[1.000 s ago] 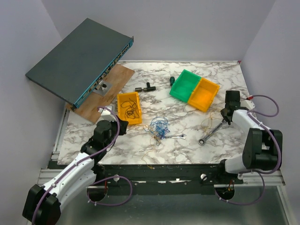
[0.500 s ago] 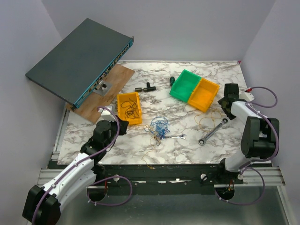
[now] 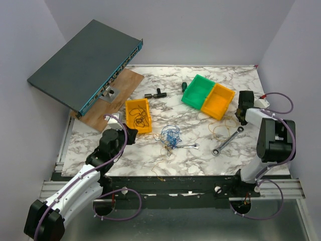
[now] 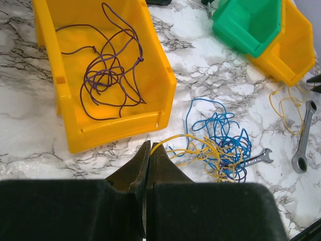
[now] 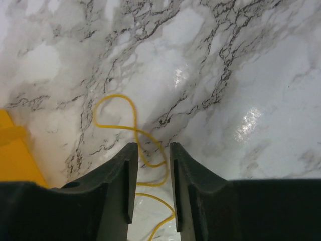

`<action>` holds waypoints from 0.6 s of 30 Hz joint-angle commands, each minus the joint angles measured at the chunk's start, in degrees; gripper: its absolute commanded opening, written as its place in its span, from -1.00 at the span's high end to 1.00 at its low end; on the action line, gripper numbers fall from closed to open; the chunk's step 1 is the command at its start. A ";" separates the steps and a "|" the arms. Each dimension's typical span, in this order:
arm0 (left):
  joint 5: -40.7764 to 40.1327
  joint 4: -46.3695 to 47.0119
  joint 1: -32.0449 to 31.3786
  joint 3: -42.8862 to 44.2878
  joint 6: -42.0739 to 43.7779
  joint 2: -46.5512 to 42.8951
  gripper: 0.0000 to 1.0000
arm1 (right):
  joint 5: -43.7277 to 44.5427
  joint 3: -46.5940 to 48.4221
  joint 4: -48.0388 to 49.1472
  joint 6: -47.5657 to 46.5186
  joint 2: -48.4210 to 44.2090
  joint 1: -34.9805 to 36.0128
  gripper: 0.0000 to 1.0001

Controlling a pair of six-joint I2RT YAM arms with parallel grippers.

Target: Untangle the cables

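The cables (image 3: 170,136) lie mid-table as a thin tangle of blue, yellow and purple loops, also seen in the left wrist view as the tangle (image 4: 220,145). My left gripper (image 3: 131,134) is beside the yellow bin, shut on the end of a yellow strand (image 4: 173,136) that leads out of the tangle. A loose yellow cable (image 3: 223,129) lies alone on the marble at the right. My right gripper (image 3: 241,116) hovers over that cable (image 5: 118,108), open, with the wire running under the gap, not gripped. A purple cable (image 4: 108,75) sits coiled inside the yellow bin (image 3: 131,106).
A silver ratchet wrench (image 3: 226,141) and a small spanner (image 3: 189,146) lie near the tangle. Green bin (image 3: 197,90) and orange bin (image 3: 218,100) stand at the back right. A network switch (image 3: 85,65) leans over a wooden board (image 3: 120,93) at the back left.
My right gripper opened, let go of the yellow cable and drew back towards the orange bin, its jaws then narrowing a little. The left arm has not moved.
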 commanded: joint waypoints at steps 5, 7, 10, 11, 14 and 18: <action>0.89 0.30 0.18 0.17 0.60 -0.87 1.00 | 0.76 -3.14 0.48 2.24 -3.10 -0.39 0.77; 0.97 0.46 0.16 0.20 0.60 -0.70 1.00 | -0.70 -4.21 -0.60 2.54 -5.27 -0.42 0.78; 1.04 0.47 0.17 0.25 0.62 -0.64 1.00 | -3.55 -5.89 -1.18 2.12 -8.96 -0.40 0.78; 1.06 0.47 0.15 0.26 0.60 -0.64 1.00 | -4.47 -6.29 -1.51 2.05 -10.28 -0.37 0.77; 0.99 0.52 0.21 0.24 0.61 -0.60 1.00 | -7.95 -6.98 -2.55 2.24 -13.43 -0.40 0.58; 0.74 0.36 0.15 0.17 0.69 -0.85 1.00 | -11.32 -7.59 -3.79 4.47 -15.62 -0.38 -0.52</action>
